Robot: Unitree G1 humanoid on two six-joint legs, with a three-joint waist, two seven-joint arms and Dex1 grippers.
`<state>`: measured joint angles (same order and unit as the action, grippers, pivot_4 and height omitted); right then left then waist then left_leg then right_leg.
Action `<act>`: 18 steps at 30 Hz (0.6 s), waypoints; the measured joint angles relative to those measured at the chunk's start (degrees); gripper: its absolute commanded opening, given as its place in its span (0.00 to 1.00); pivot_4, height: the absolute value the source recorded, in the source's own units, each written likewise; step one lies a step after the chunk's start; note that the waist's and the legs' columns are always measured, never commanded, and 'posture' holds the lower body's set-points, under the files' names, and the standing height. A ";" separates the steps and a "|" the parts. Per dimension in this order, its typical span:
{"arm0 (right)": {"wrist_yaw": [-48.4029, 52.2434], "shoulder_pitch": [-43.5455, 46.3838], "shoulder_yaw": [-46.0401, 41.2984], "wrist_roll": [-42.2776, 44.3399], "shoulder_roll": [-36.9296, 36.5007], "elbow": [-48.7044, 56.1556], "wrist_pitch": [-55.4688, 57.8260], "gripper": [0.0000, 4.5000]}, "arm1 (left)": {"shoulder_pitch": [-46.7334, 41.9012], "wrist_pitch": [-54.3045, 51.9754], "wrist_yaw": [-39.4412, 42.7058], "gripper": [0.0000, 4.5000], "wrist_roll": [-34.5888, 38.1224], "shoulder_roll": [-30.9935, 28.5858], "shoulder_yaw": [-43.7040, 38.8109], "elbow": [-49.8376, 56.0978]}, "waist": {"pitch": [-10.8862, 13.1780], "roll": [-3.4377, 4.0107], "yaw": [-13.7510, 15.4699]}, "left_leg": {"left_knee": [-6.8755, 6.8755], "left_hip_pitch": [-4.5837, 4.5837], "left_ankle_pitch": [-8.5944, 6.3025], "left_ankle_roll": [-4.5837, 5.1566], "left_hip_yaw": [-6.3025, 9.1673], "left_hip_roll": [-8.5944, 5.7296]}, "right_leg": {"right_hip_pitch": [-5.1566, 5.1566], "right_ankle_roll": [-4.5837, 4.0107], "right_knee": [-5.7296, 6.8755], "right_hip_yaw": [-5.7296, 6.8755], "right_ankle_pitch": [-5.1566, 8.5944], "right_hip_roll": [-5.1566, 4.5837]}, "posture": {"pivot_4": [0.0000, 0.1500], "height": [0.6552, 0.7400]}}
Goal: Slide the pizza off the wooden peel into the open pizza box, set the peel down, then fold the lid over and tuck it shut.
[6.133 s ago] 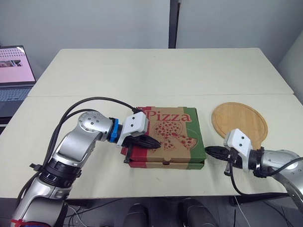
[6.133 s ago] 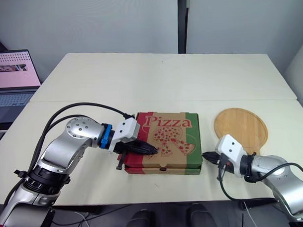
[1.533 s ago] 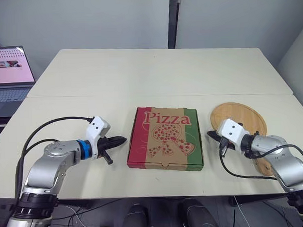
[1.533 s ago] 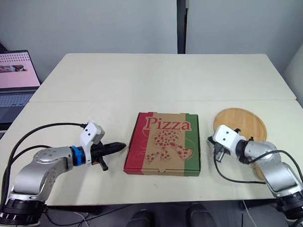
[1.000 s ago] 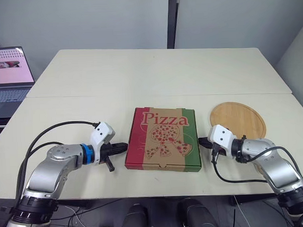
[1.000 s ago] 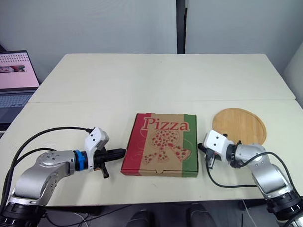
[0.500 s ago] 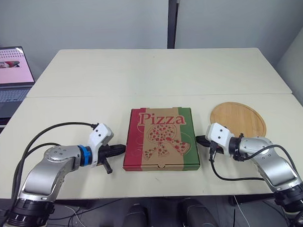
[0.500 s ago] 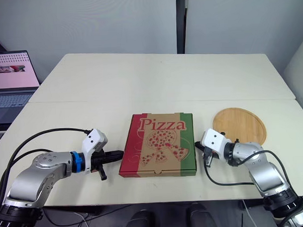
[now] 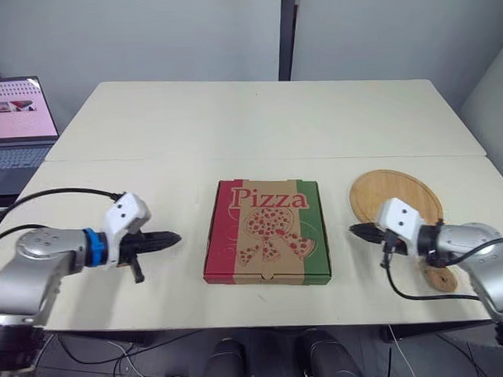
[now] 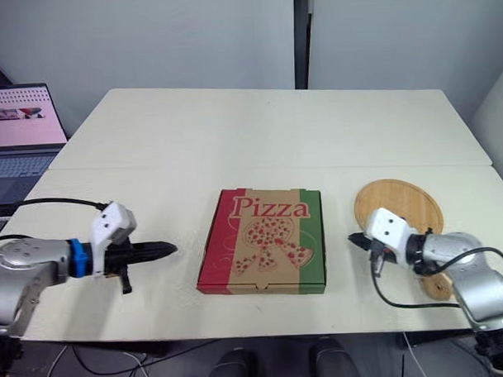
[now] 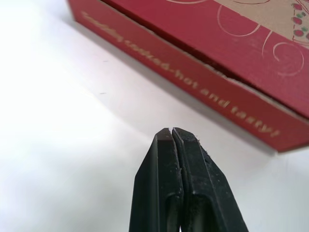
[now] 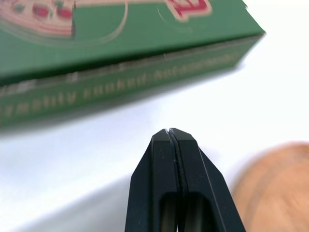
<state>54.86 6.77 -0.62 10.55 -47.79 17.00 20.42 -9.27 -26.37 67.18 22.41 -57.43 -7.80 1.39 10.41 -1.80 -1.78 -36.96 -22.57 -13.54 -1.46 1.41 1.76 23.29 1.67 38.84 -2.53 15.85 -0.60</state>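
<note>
Red-and-green cardboard, the pizza box (image 9: 266, 232) lies closed and flat on the pale table (image 9: 233, 123). To the box's left and apart from it, the left gripper (image 9: 175, 238) points at its red side, clenched on nothing. To the box's right, the right gripper (image 9: 356, 229) is also pinched empty. The wooden peel (image 9: 397, 202) lies right of the box, and a laptop (image 9: 13, 110) stands far beyond its left.

The pizza box (image 9: 266, 232) was matt cardboard, bare brown kraft on the lid under its print, with red and green printed side walls. To the right of the box, the round wooden peel (image 9: 396, 194) showed smooth pale wood with fine grain, and the table (image 9: 257, 122) under the box was smooth, matt and off-white. On either side of the box, the left gripper (image 11: 172, 131) and right gripper (image 12: 172, 131) had matt black, plastic-looking fingers behind smooth white plastic housings.
</note>
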 measured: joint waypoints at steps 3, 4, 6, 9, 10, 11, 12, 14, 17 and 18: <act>2.80 -1.24 -3.77 2.66 -3.52 0.83 0.21 0.00 | -0.54 4.38 1.97 0.00 -1.47 -2.44 -1.30 -5.63 | 0.00 0.01 -0.04 | 0.00 0.00 0.00 0.00 -0.01 0.02 | 0.01 -0.01 0.00 0.01 0.01 0.01 | 1.00 0.90; 3.90 -1.65 -4.78 3.59 -4.88 0.95 0.40 0.00 | -0.65 5.11 2.69 0.00 -1.79 -3.41 -1.44 -6.95 | 0.01 0.01 -0.02 | 0.00 -0.01 0.00 0.00 -0.01 0.01 | 0.02 -0.01 0.00 0.01 0.01 0.00 | 1.00 0.90; 6.03 -2.31 -7.11 5.47 -7.54 1.53 1.78 0.00 | -1.24 6.11 3.86 0.00 -2.40 -5.04 -1.72 -9.46 | 0.01 0.01 0.04 | 0.00 -0.02 0.00 0.00 -0.01 0.01 | 0.02 -0.01 -0.01 0.02 0.01 -0.01 | 1.00 0.90; 7.75 -2.51 -9.72 9.07 -8.92 3.23 4.53 0.00 | -2.10 7.26 4.17 0.00 -3.12 -5.62 -2.64 -11.97 | 0.01 0.01 0.05 | 0.01 -0.02 0.00 0.00 -0.01 0.03 | 0.02 -0.01 -0.01 0.02 0.01 -0.02 | 1.00 0.90; 8.15 -2.49 -10.20 10.44 -9.25 3.85 5.67 0.00 | -2.28 7.50 4.13 0.00 -3.36 -5.83 -2.98 -12.81 | 0.01 0.01 0.00 | 0.01 -0.02 0.00 0.00 -0.02 0.03 | 0.02 -0.01 -0.01 0.01 0.01 -0.02 | 1.00 0.90; 8.48 -2.47 -10.62 11.29 -9.43 4.41 6.46 0.00 | -2.28 7.64 4.12 0.00 -3.51 -6.22 -3.16 -13.38 | 0.01 0.01 -0.04 | 0.01 -0.02 0.00 0.00 -0.02 0.04 | 0.02 -0.01 -0.01 0.01 0.01 -0.02 | 1.00 0.90; 8.74 -2.40 -10.92 12.06 -9.74 4.85 7.13 0.00 | -2.27 7.80 4.11 0.00 -3.65 -6.44 -3.58 -13.82 | 0.01 0.01 -0.06 | 0.02 -0.01 0.00 0.00 -0.02 0.04 | 0.02 -0.01 -0.01 0.01 0.01 -0.02 | 1.00 0.90; 8.87 -1.96 -11.29 13.28 -10.03 5.34 7.85 0.00 | -2.20 7.95 4.16 0.00 -3.71 -6.77 -4.20 -14.35 | 0.01 0.01 -0.02 | 0.01 -0.02 0.00 0.00 -0.02 0.04 | 0.02 -0.01 -0.01 0.02 0.01 -0.03 | 1.00 0.90; 9.15 -1.58 -11.35 13.59 -10.56 5.35 8.09 0.00 | -2.23 7.35 4.25 0.00 -3.34 -6.83 -5.11 -14.48 | 0.01 0.01 0.03 | 0.01 -0.04 0.00 0.00 -0.02 0.04 | 0.02 -0.01 -0.01 0.03 0.02 -0.05 | 1.00 0.90; 9.39 -1.43 -11.34 13.72 -10.63 5.31 8.10 0.00 | -2.32 6.66 4.33 0.00 -3.11 -6.83 -5.41 -14.12 | 0.01 0.01 0.04 | 0.01 -0.03 0.00 0.00 -0.02 0.03 | 0.02 -0.01 -0.01 0.03 0.02 -0.05 | 1.00 0.90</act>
<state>64.25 5.34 -11.96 24.26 -58.42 22.31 28.51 -11.59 -19.71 71.51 19.31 -64.27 -13.21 -12.72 10.41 -1.79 -1.74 -36.95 -22.60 -13.54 -1.46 1.39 1.79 23.31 1.66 38.83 -2.50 15.86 -0.66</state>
